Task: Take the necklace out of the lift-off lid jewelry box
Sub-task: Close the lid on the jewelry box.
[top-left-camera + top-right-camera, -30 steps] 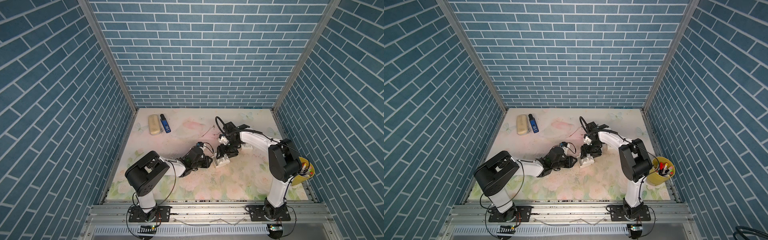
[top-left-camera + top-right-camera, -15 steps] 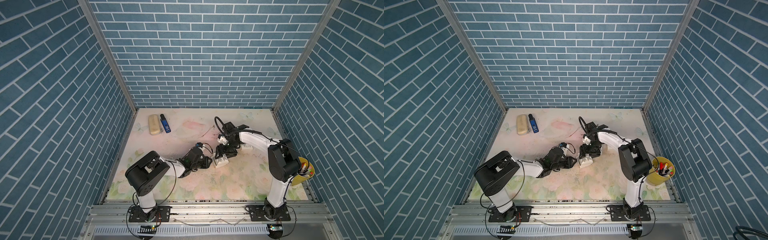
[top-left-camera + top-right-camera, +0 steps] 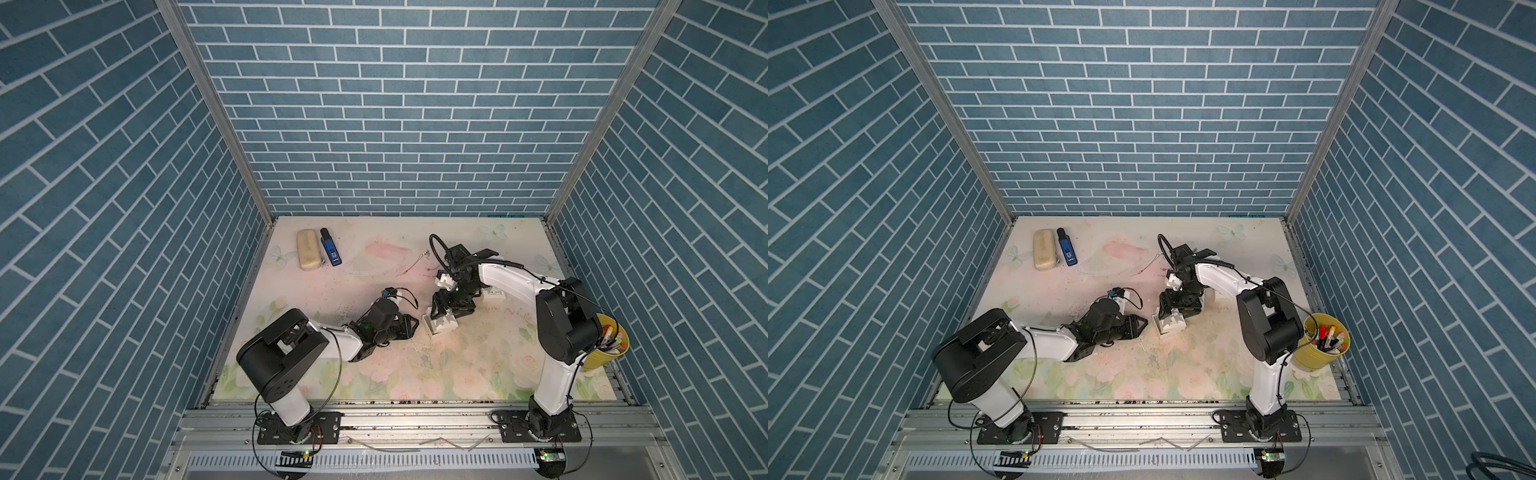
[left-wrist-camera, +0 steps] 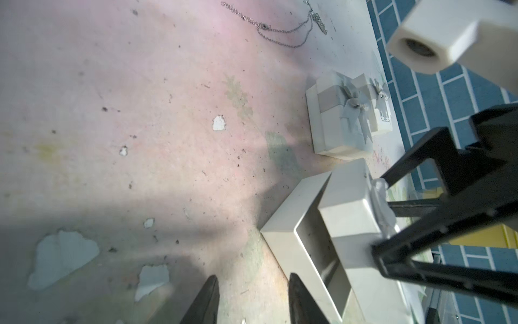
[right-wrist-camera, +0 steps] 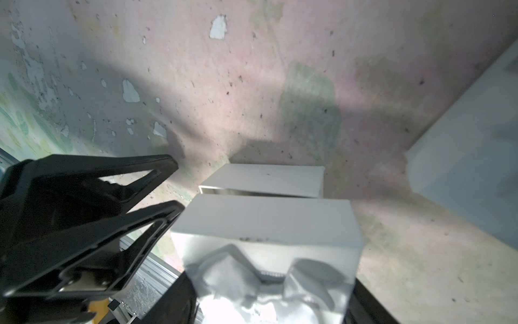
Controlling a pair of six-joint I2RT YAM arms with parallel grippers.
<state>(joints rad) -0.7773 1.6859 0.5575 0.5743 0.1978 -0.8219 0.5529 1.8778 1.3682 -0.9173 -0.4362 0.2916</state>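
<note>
On the floral table [image 3: 374, 374] lie 1 necklace [image 4: 263, 26], 1 box base [image 4: 297, 204] and 2 ribboned boxes [image 4: 328, 123]; right gripper [image 4: 378, 216] grasps 1 lid [image 4: 347, 204], left gripper [image 4: 253, 280] is released.

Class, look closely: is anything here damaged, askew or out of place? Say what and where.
The table cover is damaged: pale patches show where its print has peeled. The lid, clamped in the right gripper, sits askew, partly over the open box base. The necklace lies loose on that cover.

The jewelry box [image 4: 283, 227] is cream, its lid [image 4: 347, 207] silver-ribboned — mat [image 3: 478, 365] pastel floral, walls [image 3: 395, 104] blue brick.
</note>
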